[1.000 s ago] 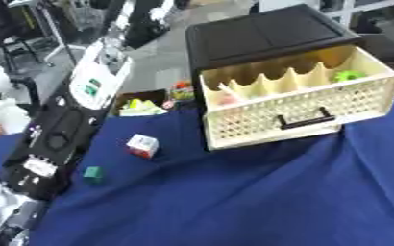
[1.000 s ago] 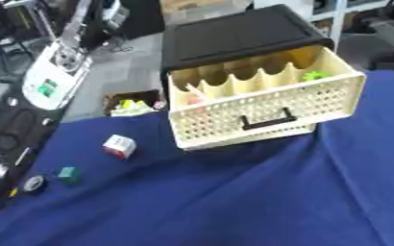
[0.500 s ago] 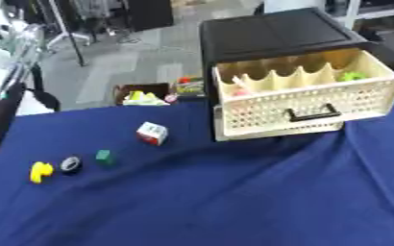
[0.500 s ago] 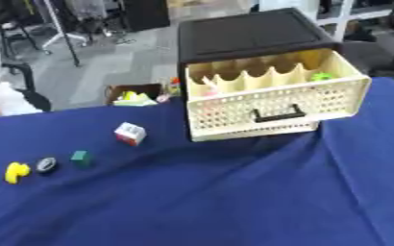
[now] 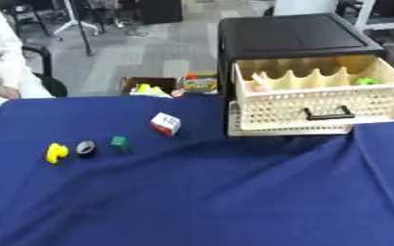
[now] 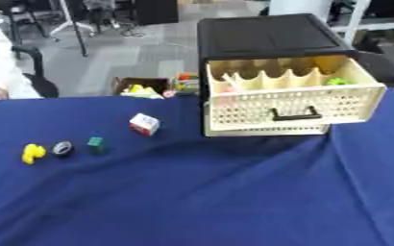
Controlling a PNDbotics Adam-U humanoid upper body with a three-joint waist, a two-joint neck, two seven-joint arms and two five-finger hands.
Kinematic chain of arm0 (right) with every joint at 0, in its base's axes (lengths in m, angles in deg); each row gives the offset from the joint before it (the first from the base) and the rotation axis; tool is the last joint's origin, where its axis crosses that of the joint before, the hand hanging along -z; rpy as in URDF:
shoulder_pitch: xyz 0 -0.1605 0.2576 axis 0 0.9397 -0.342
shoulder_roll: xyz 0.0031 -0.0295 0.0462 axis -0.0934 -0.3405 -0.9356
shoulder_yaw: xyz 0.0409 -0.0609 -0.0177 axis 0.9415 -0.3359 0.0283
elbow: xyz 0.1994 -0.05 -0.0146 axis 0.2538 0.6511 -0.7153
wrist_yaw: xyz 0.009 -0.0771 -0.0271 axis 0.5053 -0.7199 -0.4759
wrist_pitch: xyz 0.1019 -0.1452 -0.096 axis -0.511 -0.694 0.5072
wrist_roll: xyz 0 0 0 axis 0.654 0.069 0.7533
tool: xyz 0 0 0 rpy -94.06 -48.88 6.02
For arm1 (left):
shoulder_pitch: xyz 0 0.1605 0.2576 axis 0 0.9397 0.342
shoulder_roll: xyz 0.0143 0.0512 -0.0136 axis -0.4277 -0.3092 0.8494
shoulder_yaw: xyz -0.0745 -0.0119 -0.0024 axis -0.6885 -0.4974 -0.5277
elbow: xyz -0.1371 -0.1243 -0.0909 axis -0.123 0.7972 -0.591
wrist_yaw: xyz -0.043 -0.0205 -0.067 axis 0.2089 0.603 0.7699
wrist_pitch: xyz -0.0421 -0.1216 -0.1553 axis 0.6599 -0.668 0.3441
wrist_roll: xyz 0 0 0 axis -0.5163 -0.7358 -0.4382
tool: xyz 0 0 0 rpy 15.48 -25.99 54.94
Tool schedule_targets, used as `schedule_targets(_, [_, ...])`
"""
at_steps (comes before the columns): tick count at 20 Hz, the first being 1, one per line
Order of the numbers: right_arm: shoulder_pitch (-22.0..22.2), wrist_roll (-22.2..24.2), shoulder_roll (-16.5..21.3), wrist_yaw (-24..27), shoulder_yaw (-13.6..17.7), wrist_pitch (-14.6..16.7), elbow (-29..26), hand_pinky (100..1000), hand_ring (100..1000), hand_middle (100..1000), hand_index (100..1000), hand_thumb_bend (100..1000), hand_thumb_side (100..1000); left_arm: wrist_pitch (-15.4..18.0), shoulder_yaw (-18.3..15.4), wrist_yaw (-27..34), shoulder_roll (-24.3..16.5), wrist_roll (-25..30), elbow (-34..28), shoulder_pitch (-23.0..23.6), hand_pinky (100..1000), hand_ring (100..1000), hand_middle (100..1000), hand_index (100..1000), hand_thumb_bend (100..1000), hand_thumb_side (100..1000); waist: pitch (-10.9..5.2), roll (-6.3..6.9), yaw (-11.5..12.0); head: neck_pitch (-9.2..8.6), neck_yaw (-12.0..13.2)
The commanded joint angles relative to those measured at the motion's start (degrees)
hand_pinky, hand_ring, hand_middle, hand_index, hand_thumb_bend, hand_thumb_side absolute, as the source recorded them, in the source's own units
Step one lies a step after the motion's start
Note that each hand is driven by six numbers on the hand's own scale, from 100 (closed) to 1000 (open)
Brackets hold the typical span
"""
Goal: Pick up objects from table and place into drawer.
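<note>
While no hand shows in either view, the step in hand reads as the pause before a pick: 4 small objects lie on the cloth and none is held.

Item 1: white cube [image 5: 165, 123] with red on its sides, the loose piece nearest the drawer unit, to the unit's left and slightly nearer the robot.
Item 2: green block [image 5: 118, 141], further left of the unit, beyond the cube.
Item 3: dark ring-shaped piece [image 5: 85, 147], just left of the green block.
Item 4: yellow piece [image 5: 56, 153], furthest left of the unit, just beside the ring; its shape cannot be made out.

Destination: cream basket-weave drawer [image 5: 318, 108] with a black handle, pulled out from the black cabinet [image 5: 293, 34] and standing open. Something pink sits at its left end and something green at its right end; the middle looks free.

Support: blue tablecloth [image 5: 200, 202], wrinkled below the drawer.

Beyond the table's far edge, left of the unit: a cardboard box [image 5: 146, 87] holding coloured items on the floor.

Judgement: the next move calls for bringing a hand into view over 1 of the 4 pieces, the cube being the shortest carry, then closing on it and lifting it over the drawer's front wall. Arm pose and finger state cannot be told, as neither hand is visible.
</note>
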Motion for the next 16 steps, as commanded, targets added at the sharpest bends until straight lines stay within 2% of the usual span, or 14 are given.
schedule_targets(1, [-3.3,10.9,3.8,1.3,-1.7,-0.9,-0.6,417,470,527,823,144,1000,0.8,-2.6,-2.8,1.4,-0.3,-1.2,2.7,523,586,571,861,250,803,-1.14,-0.37,0.1,1.03,-0.6])
schedule_targets(5, [-7.5,23.9,5.3,4.7,-4.8,-4.3,-0.6,427,476,528,815,142,1000,1.1,-3.6,-4.9,4.3,0.0,-1.3,6.6,518,579,564,858,242,801,-1.46,-1.12,0.0,1.29,-1.3])
schedule_targets(9, [-10.4,33.4,5.6,11.8,-8.1,-11.3,-0.6,386,488,532,817,100,972,1.7,-4.0,-5.9,6.2,1.1,-1.3,9.2,511,572,561,859,243,806,-1.64,-1.57,-0.2,1.18,-1.6])
schedule_targets(11, [-11.9,36.6,5.4,16.2,-9.8,-15.5,-0.6,380,495,547,822,100,952,2.0,-4.5,-6.3,7.2,1.3,-1.3,10.2,511,571,559,858,244,808,-1.73,-1.75,-0.3,1.20,-1.8])
schedule_targets(16, [-14.3,40.5,3.4,23.1,-14.2,-23.4,-0.6,381,511,562,845,100,940,2.4,-5.1,-6.7,9.6,2.0,-1.3,11.7,507,568,557,855,242,813,-1.86,-2.08,-0.2,1.17,-2.4])
